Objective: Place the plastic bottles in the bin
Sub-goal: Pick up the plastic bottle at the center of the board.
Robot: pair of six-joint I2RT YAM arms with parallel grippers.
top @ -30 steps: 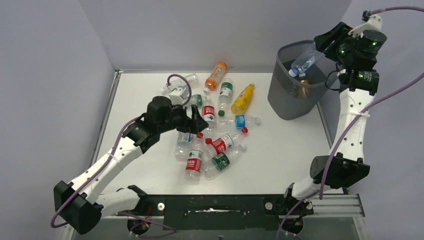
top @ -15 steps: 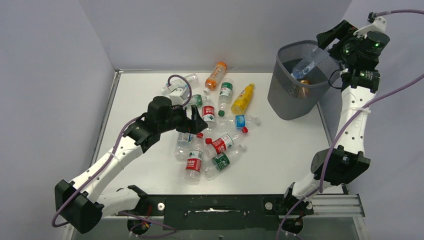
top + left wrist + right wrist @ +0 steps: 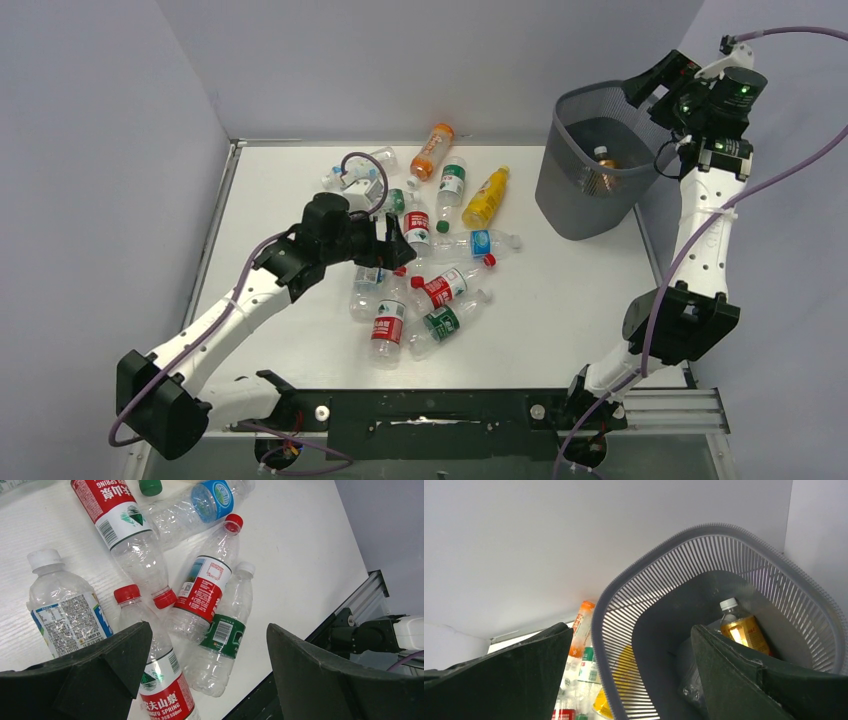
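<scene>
1. Bottles (image 3: 440,288) all over the middle of the white table (image 3: 570,300): a loose heap of small clear plastic ones, many crumpled, lying on their sides with red, green and blue labels and caps to match.
2. At the far edge lies an orange bottle (image 3: 433,150), and a yellow bottle (image 3: 486,196) lies flat between the heap and the bin (image 3: 575,195).
3. That bin is a dark grey mesh wastebasket with a rounded-square rim, narrowing toward its base, and it sits at the table's far right corner.
4. Left gripper (image 3: 398,240) hangs well above the heap with its jaws spread wide and nothing between them.
5. Its wrist view shows a red-labelled bottle (image 3: 205,592) and a green-labelled bottle (image 3: 225,635) side by side and touching, right under the gap.
6. Right gripper (image 3: 655,85) is up at the bin's far rim, jaws wide apart and empty.
7. Down inside the bin lies an amber-labelled bottle (image 3: 739,627) with a white cap, with clear crumpled plastic beside it, partly hidden by a finger.
</scene>
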